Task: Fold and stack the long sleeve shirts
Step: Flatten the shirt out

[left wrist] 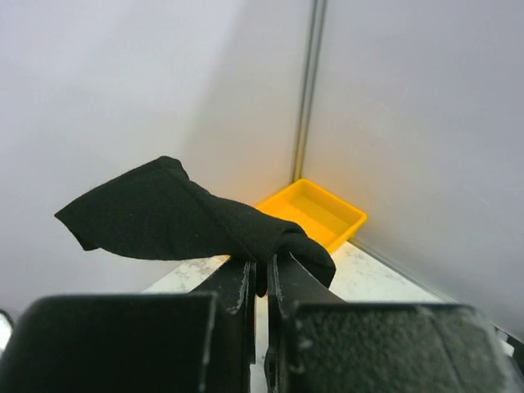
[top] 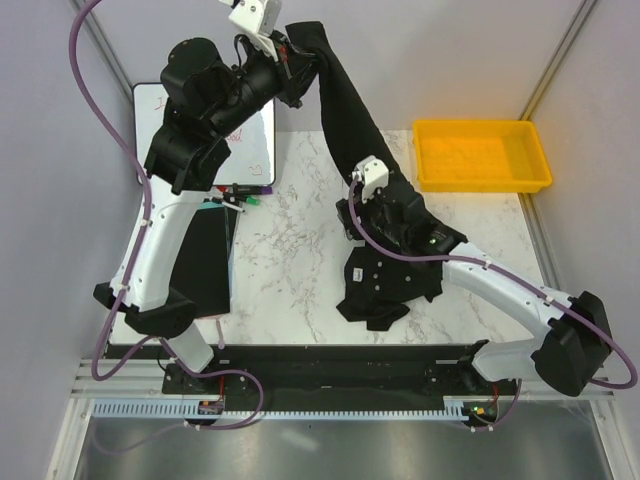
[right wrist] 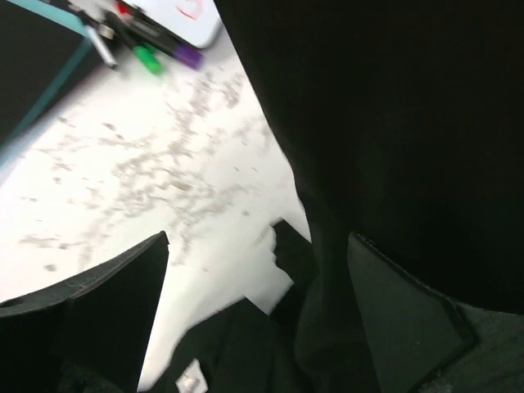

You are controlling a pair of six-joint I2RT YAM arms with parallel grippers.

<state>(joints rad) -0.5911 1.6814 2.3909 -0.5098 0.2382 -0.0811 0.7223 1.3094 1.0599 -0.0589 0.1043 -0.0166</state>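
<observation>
Shirt (top: 345, 110) cloth is held high at the far side of the surface (top: 290, 270) by the left jaws, which are pressed close together on a thin fold near one end of the garment. From there a long black band is stretched down to the right arm (top: 500, 285), and the rest is heaped in a crumpled pile just beside that arm. The right jaws are spread wide, with cloth hanging past one finger and nothing pinched between them. Since the whole lifted length is carried by one small pinch, a slip is judged the main danger: a harder pull against the weight of the pile could draw the fold out, and the band would be dropped. Several layers could also be caught at once if the right jaws were closed where they stand, and a twisted fold would result. The markers (top: 245, 192) lie near enough to be swept by dragged cloth.
</observation>
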